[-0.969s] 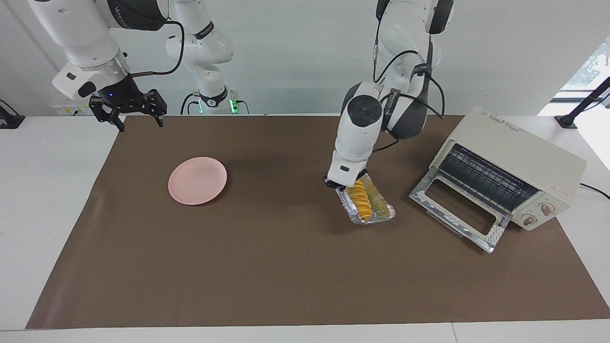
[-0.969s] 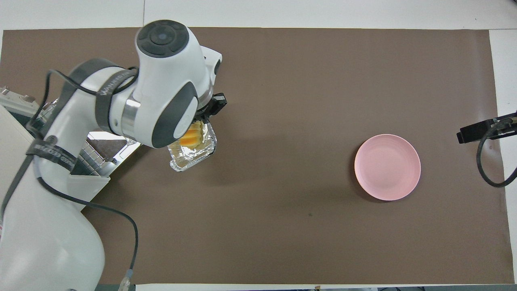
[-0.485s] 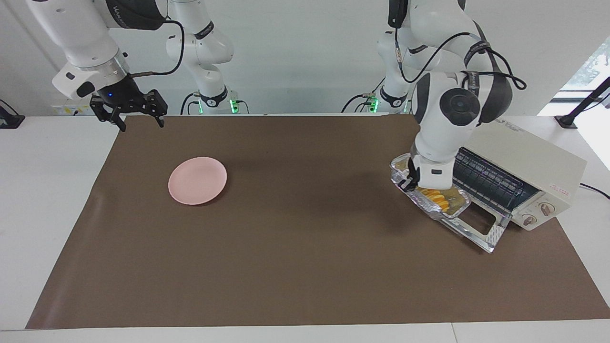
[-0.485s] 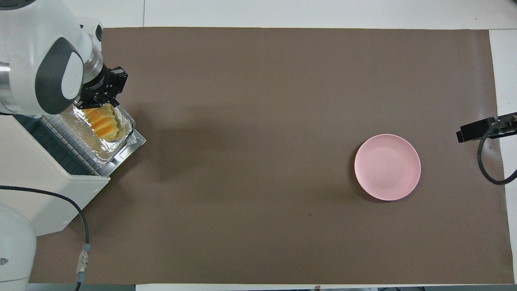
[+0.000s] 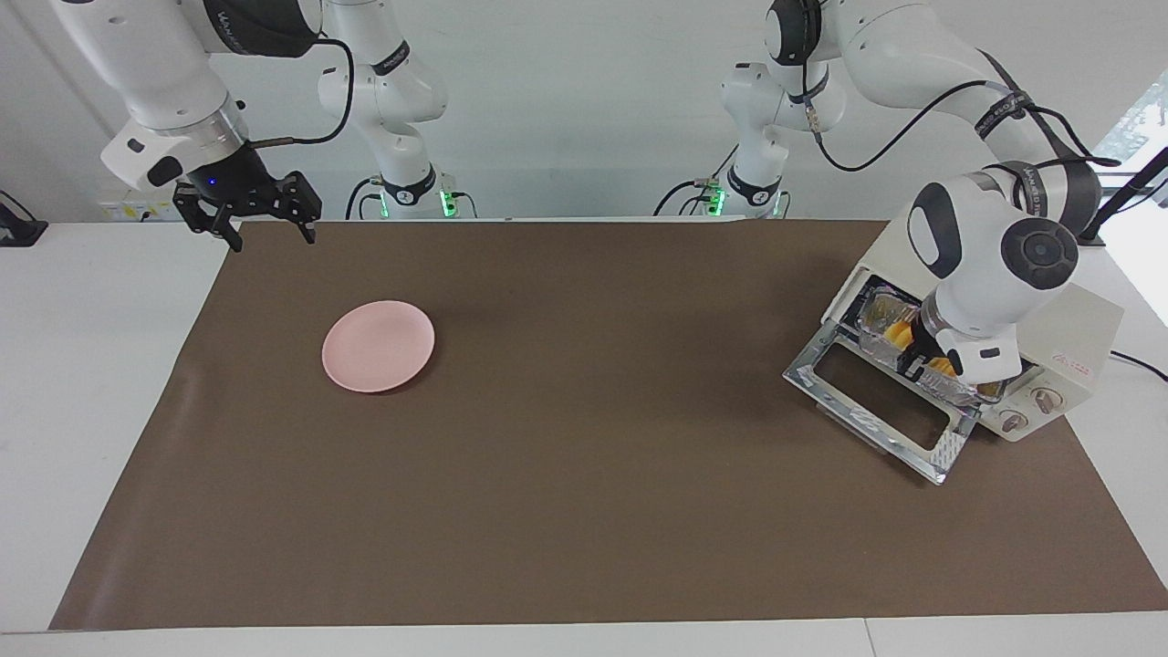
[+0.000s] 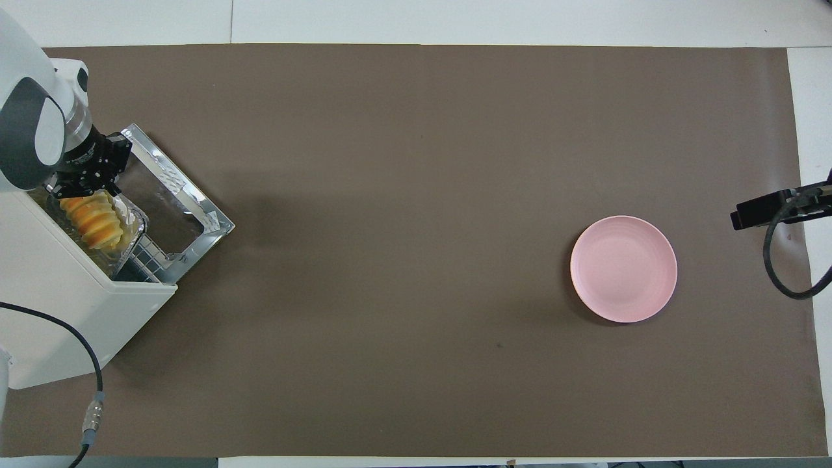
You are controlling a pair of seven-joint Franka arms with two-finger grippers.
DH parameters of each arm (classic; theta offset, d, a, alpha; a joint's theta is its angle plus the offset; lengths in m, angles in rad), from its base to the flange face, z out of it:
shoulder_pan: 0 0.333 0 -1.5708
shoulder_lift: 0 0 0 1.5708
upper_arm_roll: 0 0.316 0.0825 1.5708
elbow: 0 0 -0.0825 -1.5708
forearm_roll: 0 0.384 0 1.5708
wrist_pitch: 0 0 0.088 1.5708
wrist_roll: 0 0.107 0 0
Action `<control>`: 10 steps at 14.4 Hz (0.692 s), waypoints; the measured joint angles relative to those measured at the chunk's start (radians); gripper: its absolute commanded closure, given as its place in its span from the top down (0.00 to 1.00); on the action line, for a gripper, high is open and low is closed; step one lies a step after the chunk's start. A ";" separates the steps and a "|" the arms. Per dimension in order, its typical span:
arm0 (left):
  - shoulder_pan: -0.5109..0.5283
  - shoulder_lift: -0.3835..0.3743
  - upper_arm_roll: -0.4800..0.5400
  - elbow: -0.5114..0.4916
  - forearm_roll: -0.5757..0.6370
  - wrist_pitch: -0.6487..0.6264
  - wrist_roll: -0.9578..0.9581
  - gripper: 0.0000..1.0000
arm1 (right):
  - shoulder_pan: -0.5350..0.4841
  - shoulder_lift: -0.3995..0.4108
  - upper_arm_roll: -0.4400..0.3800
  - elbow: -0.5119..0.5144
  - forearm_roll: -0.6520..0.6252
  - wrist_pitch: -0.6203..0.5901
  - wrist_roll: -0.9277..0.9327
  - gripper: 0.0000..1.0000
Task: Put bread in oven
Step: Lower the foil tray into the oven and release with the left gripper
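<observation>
While the left gripper (image 5: 917,365) grips the foil tray (image 6: 127,244) carrying the bread (image 6: 91,221) inside the oven (image 5: 1086,319), the right gripper (image 5: 246,214) waits wide over the table's corner.

We see a white counter (image 5: 100,383) whose middle is covered by a large brown mat (image 5: 584,511) (the mat's surface is smooth and matte, with a few faint creases near one end). The counter's bare white edges frame the mat on all sides, and a thin seam runs across the white strip at the edge farthest from the robots. A plain pale wall (image 5: 584,109) rises where the counter ends. At the left arm's end we see a bright window (image 5: 1131,137), daylight coming through it. Light falls evenly, and shadows on the mat are soft.
</observation>
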 measured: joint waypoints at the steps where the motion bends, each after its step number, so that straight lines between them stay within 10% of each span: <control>1: 0.000 -0.011 0.000 -0.023 0.017 0.001 0.000 0.00 | 0.000 0.000 0.001 0.000 0.000 -0.001 0.000 1.00; 4: -0.001 -0.040 0.000 -0.072 0.055 0.008 0.001 0.00 | 0.000 0.000 0.000 0.000 0.000 -0.001 0.000 1.00; 5: -0.001 -0.050 0.000 -0.091 0.058 0.018 0.001 0.25 | 0.000 0.000 0.000 0.000 0.000 -0.001 0.000 1.00; 7: -0.001 -0.065 0.000 -0.123 0.059 0.037 0.004 0.41 | 0.000 0.000 0.000 0.000 0.000 -0.001 0.000 1.00; 9: -0.001 -0.073 -0.001 -0.134 0.060 0.043 0.009 1.00 | 0.000 0.000 0.000 0.000 0.000 -0.001 0.000 1.00; 10: -0.001 -0.076 -0.001 -0.135 0.061 0.044 0.011 1.00 | 0.000 0.000 0.000 0.000 0.000 -0.001 0.000 1.00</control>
